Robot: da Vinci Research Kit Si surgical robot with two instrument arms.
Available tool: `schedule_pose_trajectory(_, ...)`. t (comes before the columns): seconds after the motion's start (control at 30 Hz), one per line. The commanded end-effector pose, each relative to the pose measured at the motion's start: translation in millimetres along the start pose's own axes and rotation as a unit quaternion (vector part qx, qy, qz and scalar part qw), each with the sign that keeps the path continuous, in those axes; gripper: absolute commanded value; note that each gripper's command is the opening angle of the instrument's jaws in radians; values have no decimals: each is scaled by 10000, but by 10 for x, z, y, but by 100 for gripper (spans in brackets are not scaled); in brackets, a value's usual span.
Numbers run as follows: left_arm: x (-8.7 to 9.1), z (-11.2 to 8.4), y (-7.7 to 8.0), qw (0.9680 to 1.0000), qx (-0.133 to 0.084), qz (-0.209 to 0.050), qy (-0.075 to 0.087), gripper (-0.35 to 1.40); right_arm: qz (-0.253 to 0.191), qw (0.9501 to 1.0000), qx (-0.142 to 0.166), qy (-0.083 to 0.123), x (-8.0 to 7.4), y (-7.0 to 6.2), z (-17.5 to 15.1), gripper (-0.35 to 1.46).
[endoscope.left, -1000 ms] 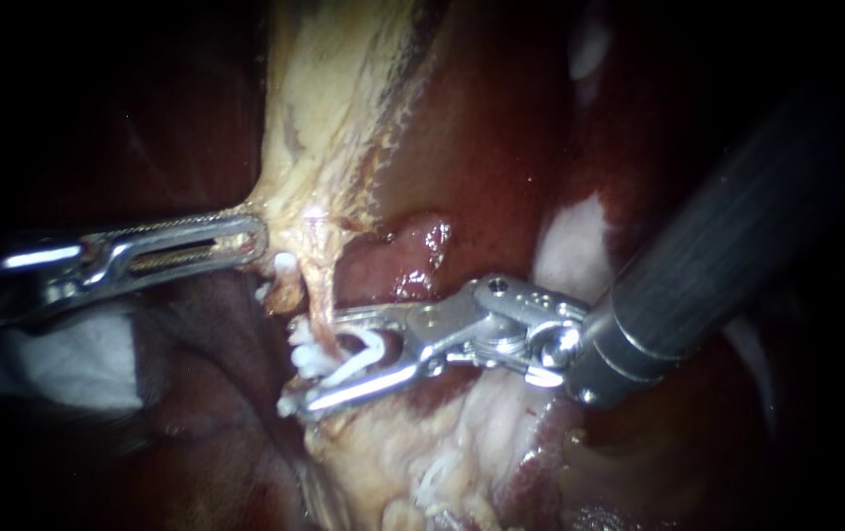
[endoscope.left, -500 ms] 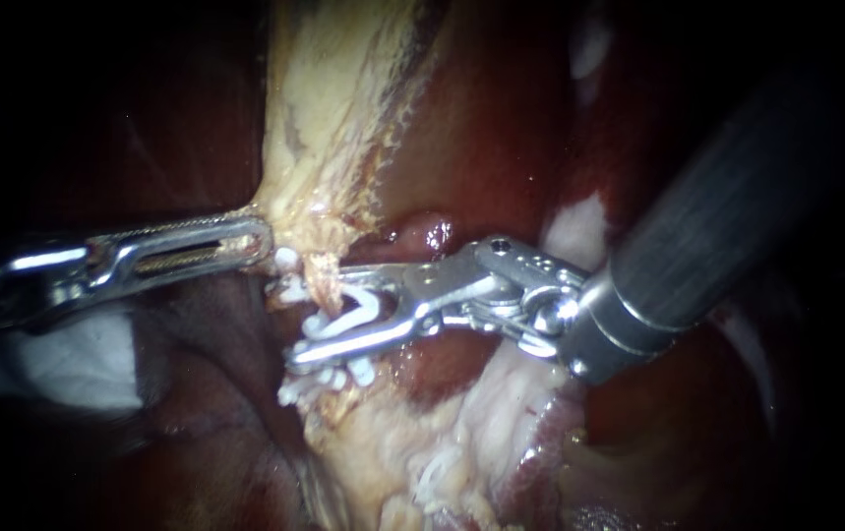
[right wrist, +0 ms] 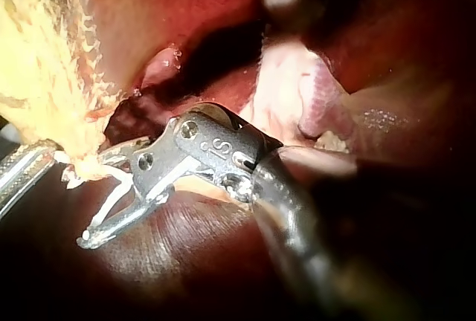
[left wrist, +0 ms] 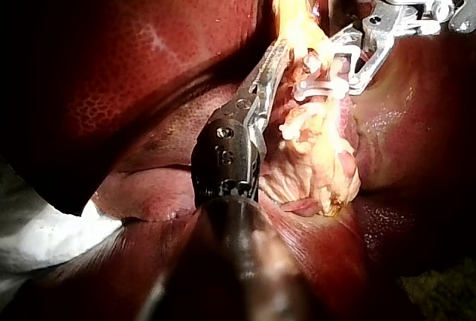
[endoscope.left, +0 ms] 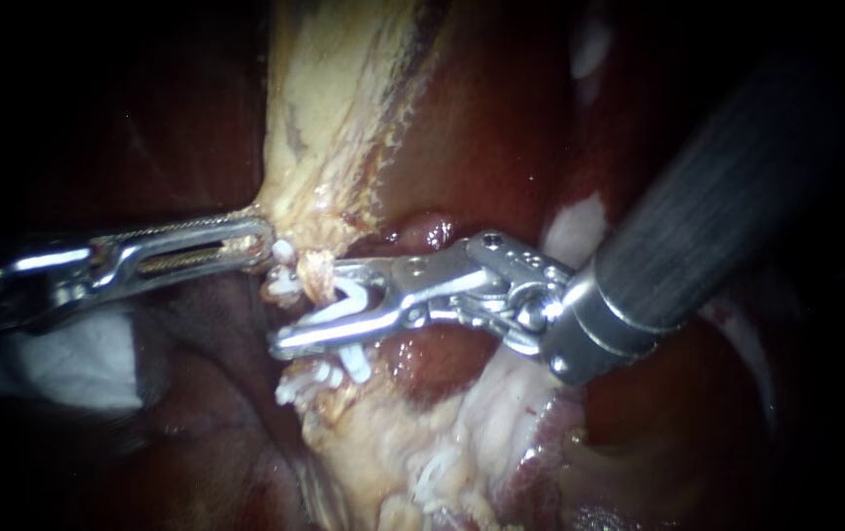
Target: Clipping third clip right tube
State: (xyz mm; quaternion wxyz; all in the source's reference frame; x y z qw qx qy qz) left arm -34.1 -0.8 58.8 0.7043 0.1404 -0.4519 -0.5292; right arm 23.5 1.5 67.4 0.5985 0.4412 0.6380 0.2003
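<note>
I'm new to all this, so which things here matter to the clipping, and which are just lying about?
In the job: right instrument, new clip it carries, tube, fitted clips, left instrument holding pale tissue.
Just there: liver, white cloth.

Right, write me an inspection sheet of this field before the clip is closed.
Surface: liver, wet and dark red.
Job's things: tube at the mouth of the right jaws; clip white and open; fitted clips just below.
Clutter: white cloth under the left shaft.
Tools: left instrument jaws shut on pale tissue; right instrument jaws carry the open clip.
Cables: nothing seen.
Surroundings: dark, nothing seen.
</note>
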Motion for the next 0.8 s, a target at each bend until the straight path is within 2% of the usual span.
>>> schedule_pose_trajectory(0.03, 0, 0, 0, 10000, 0, 0, 0, -35, -6, 10000, -2, -6, -1, 1, -1, 41)
schedule_pose_trajectory(0.1, 0, 0, 0, 10000, 0, 0, 0, -35, -6, 10000, -46, 8, 0, 2, -3, 25)
schedule_pose_trajectory(0.2, 0, 0, 0, 10000, 1, 0, 1, -35, 29, 9996, -264, 83, 1, 2, -12, -35)
schedule_pose_trajectory(0.37, 0, -1, 0, 10000, 1, 0, 1, -35, 246, 9988, -425, -83, 6, 7, -29, -35)
schedule_pose_trajectory(0.57, 0, -1, 0, 10000, 2, 0, 1, -35, 526, 9977, -421, -74, 1, 8, -31, -35)
schedule_pose_trajectory(0.8, 0, -1, 0, 10000, 3, 0, 2, -35, 525, 9977, -421, -75, 0, 8, -31, -35)
